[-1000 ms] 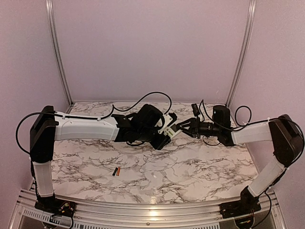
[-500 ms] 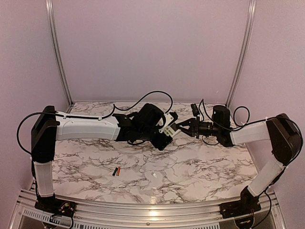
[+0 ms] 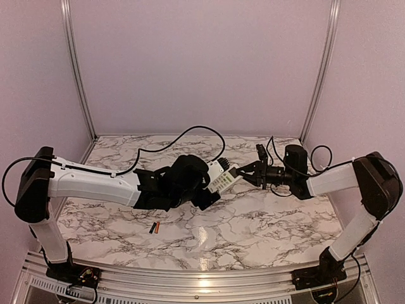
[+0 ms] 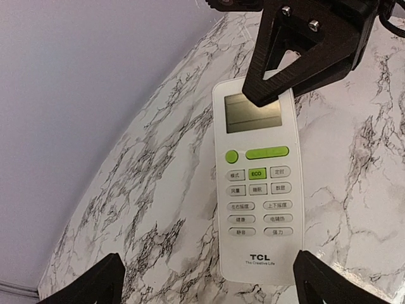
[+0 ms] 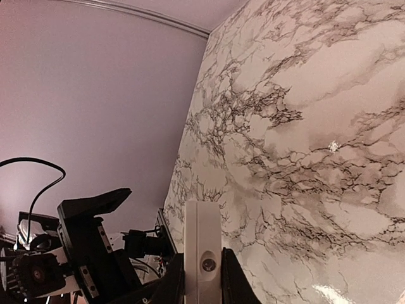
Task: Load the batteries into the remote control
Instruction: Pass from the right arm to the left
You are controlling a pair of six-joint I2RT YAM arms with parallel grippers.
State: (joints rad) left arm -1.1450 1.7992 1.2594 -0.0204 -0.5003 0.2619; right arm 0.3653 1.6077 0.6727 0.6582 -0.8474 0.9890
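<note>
So the right gripper (image 5: 202,283) had the remote control (image 4: 259,190) pinched by its display end. In the right wrist view you could see the white end of it edge-on at the bottom centre, with a dark finger pressed against each side. From the left wrist camera the remote was face up in the middle of the frame, grey screen toward the top, green buttons below that, then rows of small white ones. One black right-hand finger (image 4: 304,50) came down from the top edge and overlapped the screen.

The left gripper (image 4: 207,263) was spread wide. Its fingers (image 4: 88,288) sat in the two bottom corners of that view. The one at lower right was just by the remote's corner, and the one at lower left was well clear of it, so it wasn't clamping anything.

In the overhead shot the remote hung between the two arms, just right of centre. The batteries (image 3: 154,227) were lying on the marble table (image 3: 253,221) at lower left of centre, one dark and one orange-red, close together and well apart from the remote and from both grippers.
</note>
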